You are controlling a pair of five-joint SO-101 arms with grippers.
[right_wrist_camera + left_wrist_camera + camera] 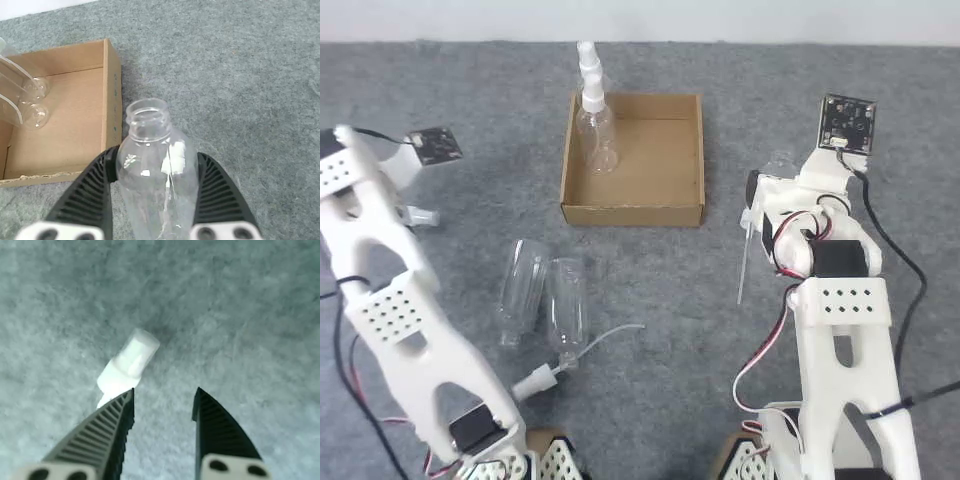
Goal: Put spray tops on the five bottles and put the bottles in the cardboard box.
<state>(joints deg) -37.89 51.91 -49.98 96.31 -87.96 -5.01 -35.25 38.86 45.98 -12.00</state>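
Observation:
My right gripper is shut on a clear, uncapped bottle, held upright just right of the cardboard box; from above that bottle sits at the right arm's tip. Two capped bottles lean in the box's far left corner. My left gripper hangs open over a loose white spray top, which lies on the mat at the far left. Two more clear bottles lie side by side in front of the box.
A spray top with a curved dip tube lies at the neck of the nearer lying bottle; I cannot tell whether it is attached. Another thin white tube lies beside the right arm. Grey mat covers the table.

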